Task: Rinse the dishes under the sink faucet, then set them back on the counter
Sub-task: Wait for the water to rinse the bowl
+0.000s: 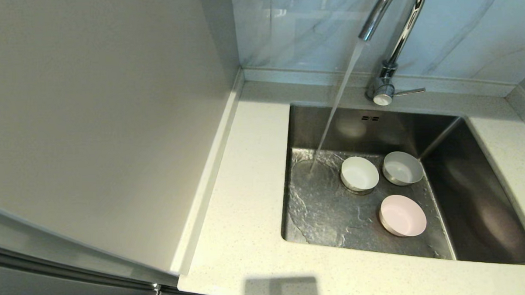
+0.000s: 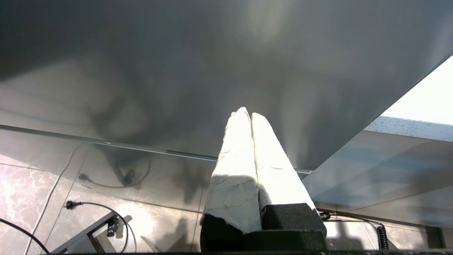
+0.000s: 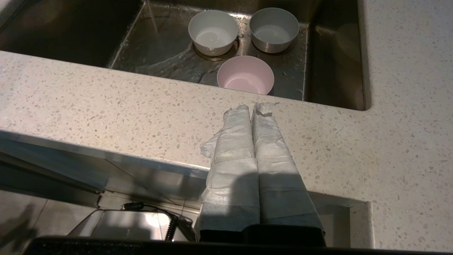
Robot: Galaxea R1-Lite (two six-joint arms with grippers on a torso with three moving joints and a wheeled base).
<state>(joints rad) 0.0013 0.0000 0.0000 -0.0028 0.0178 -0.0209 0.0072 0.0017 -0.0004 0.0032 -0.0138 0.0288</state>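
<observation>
Tap [image 1: 394, 38] running into the sink [image 1: 478, 201], three bowls [image 1: 402, 215] sitting centre-right. Right gripper [image 3: 252, 106] pressed together, empty, over the counter [image 3: 106, 102]; left gripper [image 2: 247, 113] too, parked.

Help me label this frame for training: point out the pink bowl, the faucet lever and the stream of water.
pink bowl [image 1: 402, 215]: head view, on its inner floor.
faucet lever [image 1: 410, 91]: head view, mid-length of the thin side rod.
stream of water [image 1: 336, 104]: head view, midway down the falling jet.
</observation>
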